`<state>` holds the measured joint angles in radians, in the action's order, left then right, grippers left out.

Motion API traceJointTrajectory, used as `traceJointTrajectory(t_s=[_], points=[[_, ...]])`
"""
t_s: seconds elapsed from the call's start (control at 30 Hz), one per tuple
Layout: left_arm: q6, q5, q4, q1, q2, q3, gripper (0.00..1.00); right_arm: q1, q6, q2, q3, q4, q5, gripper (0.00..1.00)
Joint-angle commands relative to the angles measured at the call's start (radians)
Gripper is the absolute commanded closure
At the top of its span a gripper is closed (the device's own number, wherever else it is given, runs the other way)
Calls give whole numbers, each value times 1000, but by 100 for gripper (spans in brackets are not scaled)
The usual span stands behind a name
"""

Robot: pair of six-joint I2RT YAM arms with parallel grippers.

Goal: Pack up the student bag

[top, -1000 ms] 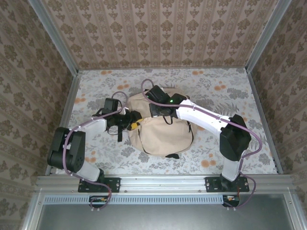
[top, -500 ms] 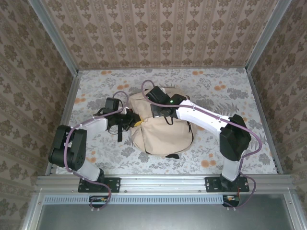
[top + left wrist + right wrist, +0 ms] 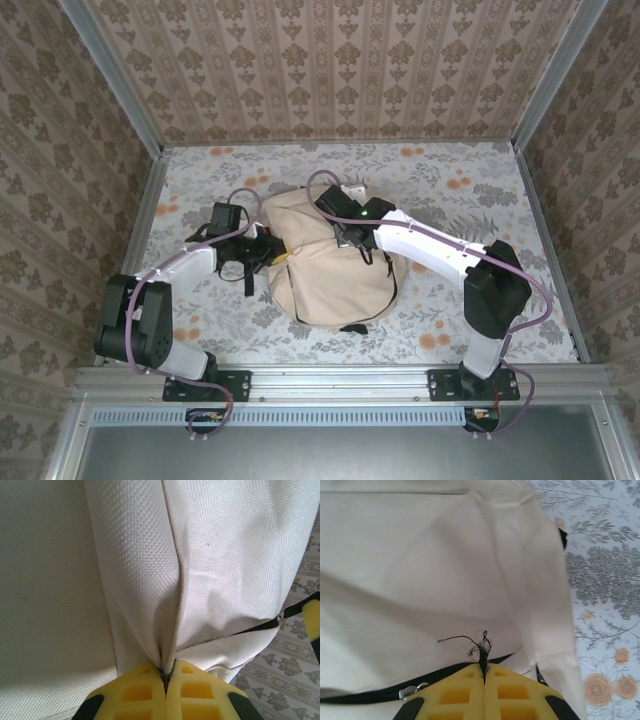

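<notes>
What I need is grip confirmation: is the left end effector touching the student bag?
Touching. The left wrist view shows the left end effector shut on a pinched fold of the student bag, the cream fabric running down between its closed yellow pads.

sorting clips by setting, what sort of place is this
Likely a staged robot test cell: wallpapered panels in aluminium framing box in a floral-covered table, and the left arm and right arm are bolted to a rail at its edge.

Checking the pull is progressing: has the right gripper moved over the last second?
Yes. In the top view the right gripper, shut on the student bag, has shifted slightly rightward, toward the orange flowers printed on the table cover.
</notes>
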<state>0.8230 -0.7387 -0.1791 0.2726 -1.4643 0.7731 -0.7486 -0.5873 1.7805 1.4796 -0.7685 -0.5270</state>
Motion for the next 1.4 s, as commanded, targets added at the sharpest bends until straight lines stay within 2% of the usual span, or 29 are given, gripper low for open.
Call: traceJointTrajectory(t_s=[0.0,0.67,0.87,1.0,1.23,1.37], points=[[-42,60,-82,-37,24,-9,100,48,-23,-45,-23,-61,-129,100],[-58,88,-116,-84,36,-35,100,172,-53,70,-95,6,20,100],[-57,88,-115,-95,36,-37,100,190,-115,101,-68,-64,-5,100],[-63,78,-90,-85,19,-12,100,190,-142,53,-101,-72,-31,100],[-85,77,-82,-17,-88,164,100,211,-166,-75,-191,-26,-49,100],[-92,89,-76,-8,-163,256,100,238,-88,-123,-226,93,41,100]])
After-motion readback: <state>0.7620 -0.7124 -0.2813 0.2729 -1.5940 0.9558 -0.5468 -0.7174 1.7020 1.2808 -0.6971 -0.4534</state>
